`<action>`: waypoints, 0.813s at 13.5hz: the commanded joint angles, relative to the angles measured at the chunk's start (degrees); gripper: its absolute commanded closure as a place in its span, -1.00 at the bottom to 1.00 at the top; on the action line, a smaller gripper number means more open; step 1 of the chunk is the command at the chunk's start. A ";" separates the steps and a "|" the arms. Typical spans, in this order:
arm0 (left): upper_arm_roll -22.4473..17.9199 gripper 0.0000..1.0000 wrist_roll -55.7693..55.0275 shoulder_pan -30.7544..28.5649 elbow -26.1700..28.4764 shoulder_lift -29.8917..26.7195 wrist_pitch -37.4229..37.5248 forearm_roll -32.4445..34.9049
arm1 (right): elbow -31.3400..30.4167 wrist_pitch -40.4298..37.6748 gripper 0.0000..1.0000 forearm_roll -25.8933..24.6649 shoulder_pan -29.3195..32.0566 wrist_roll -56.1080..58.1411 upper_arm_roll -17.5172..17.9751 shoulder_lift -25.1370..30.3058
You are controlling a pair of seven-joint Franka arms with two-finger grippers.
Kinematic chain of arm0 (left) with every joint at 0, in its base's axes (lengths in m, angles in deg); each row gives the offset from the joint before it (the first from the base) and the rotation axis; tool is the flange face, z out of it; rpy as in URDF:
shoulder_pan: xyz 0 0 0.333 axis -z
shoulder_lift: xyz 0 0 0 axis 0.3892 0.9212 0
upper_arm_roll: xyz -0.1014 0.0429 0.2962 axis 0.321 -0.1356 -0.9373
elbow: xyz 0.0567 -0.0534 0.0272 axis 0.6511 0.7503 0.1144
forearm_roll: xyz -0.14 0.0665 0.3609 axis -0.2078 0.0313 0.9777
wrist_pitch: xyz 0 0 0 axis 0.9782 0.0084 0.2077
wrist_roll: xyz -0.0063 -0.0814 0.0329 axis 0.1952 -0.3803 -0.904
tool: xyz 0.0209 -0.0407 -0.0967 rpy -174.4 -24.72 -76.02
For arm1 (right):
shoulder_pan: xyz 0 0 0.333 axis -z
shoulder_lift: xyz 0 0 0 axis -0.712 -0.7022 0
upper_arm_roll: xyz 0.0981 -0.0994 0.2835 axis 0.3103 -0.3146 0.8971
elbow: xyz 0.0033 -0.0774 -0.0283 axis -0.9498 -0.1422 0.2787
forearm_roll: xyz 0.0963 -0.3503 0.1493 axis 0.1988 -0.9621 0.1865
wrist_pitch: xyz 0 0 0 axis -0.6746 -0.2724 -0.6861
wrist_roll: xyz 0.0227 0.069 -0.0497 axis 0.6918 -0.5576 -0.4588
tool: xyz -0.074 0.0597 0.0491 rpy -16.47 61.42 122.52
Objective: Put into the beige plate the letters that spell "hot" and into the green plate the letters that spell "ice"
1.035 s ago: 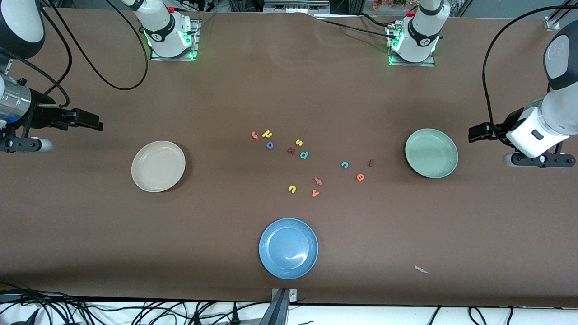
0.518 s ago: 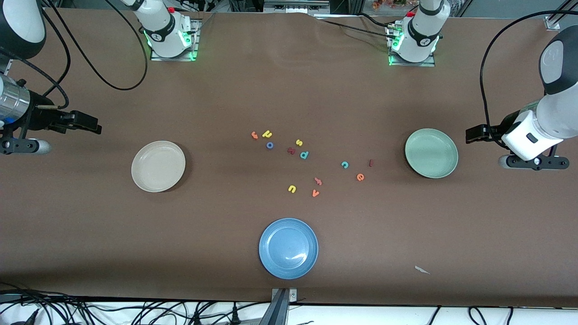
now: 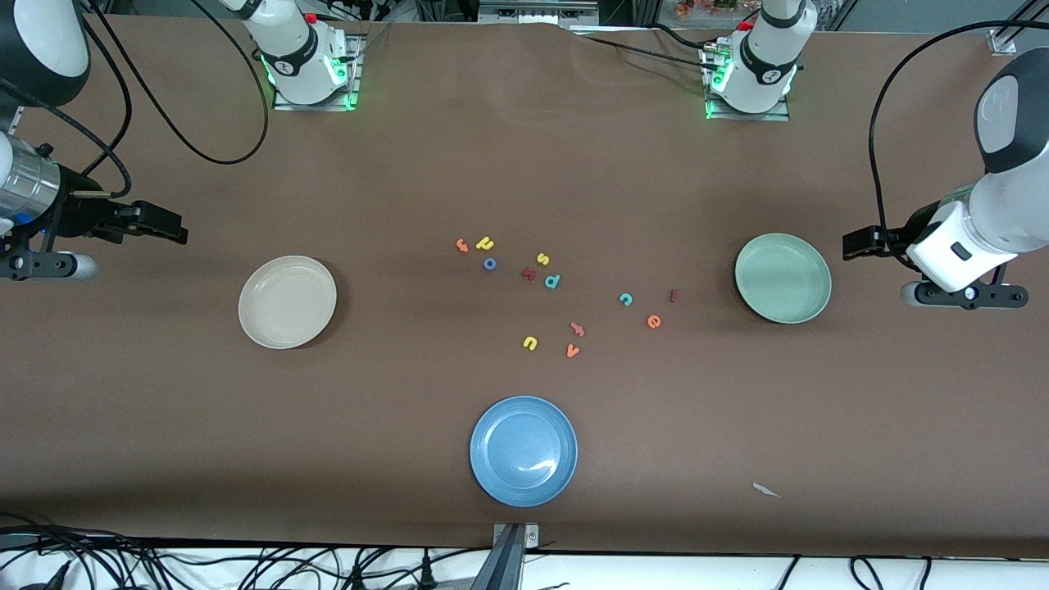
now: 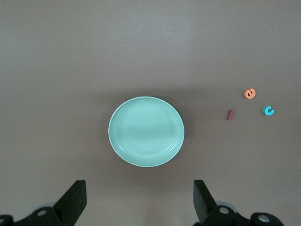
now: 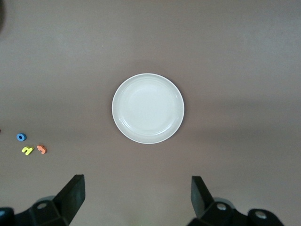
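Note:
The beige plate (image 3: 287, 301) (image 5: 147, 108) lies empty toward the right arm's end of the table, and the green plate (image 3: 783, 278) (image 4: 146, 131) lies empty toward the left arm's end. Between them on the table lie the orange t (image 3: 462, 245), yellow h (image 3: 485, 242) and blue o (image 3: 489, 264). Closer to the green plate are the teal c (image 3: 626, 299), dark red i (image 3: 673, 296) and orange e (image 3: 653, 321). My right gripper (image 3: 174, 227) (image 5: 138, 200) hovers open beside the beige plate. My left gripper (image 3: 854, 244) (image 4: 139, 202) hovers open beside the green plate.
A blue plate (image 3: 523, 451) sits near the front edge. Other loose letters lie mid-table: yellow s (image 3: 542, 259), teal p (image 3: 552, 281), dark red branched letter (image 3: 529, 274), yellow u (image 3: 529, 342), orange v (image 3: 572, 351). A paper scrap (image 3: 765, 490) lies near the front.
The left arm has barely moved. The right gripper has barely shifted. No letter has moved.

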 commanded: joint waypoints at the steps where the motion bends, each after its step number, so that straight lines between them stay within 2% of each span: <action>1: -0.30 -1.00 0.38 0.38 0.78 -0.44 -0.30 -1.54 | -1.19 0.72 -1.00 -1.03 -0.09 -0.60 0.30 1.30; 11: -0.30 -1.00 0.38 0.64 1.22 0.79 -0.39 -1.54 | -1.19 1.78 -1.00 -2.52 -0.27 -0.60 0.92 1.30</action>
